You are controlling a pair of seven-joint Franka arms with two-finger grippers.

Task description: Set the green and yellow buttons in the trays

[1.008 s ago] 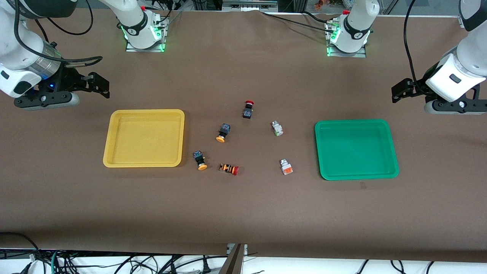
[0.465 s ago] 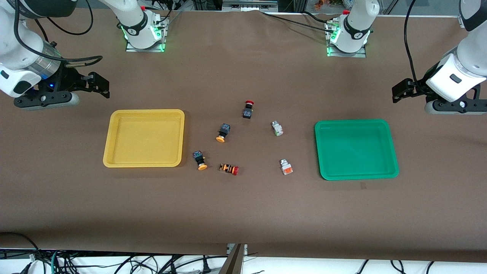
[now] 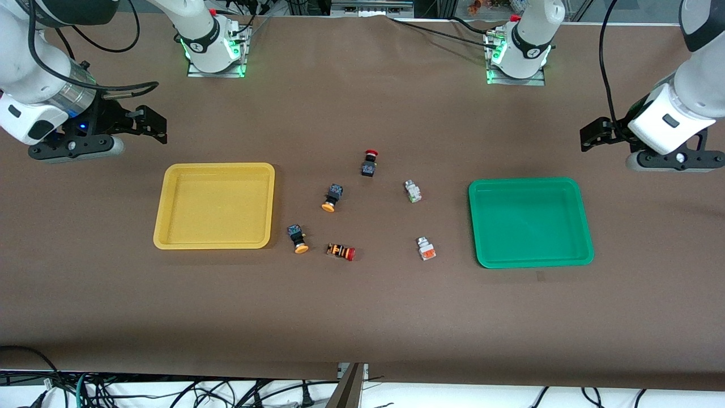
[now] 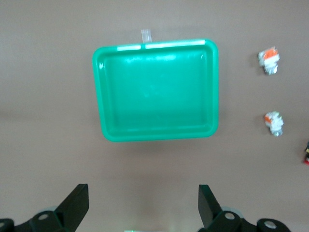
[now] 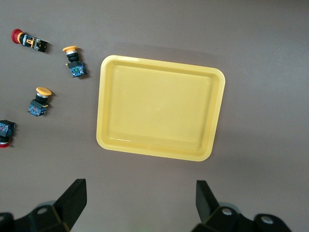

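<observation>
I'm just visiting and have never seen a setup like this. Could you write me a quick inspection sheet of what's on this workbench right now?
Surface: brown table, flat.
Job's things: yellow tray and green tray, both without buttons; two yellow-capped buttons and two white buttons lie between the trays.
Clutter: red-capped black button; orange-striped button.
Grippers: right gripper open over bare table beside the yellow tray; left gripper open beside the green tray.
Cables: bundles under the table's edge.
Surroundings: two more white robot arms at the back of the table; a metal frame beyond its far edge.

The right gripper [image 3: 153, 126] has edged toward the table's middle and farther from the front camera; the left gripper [image 3: 592, 137] likewise.
</observation>
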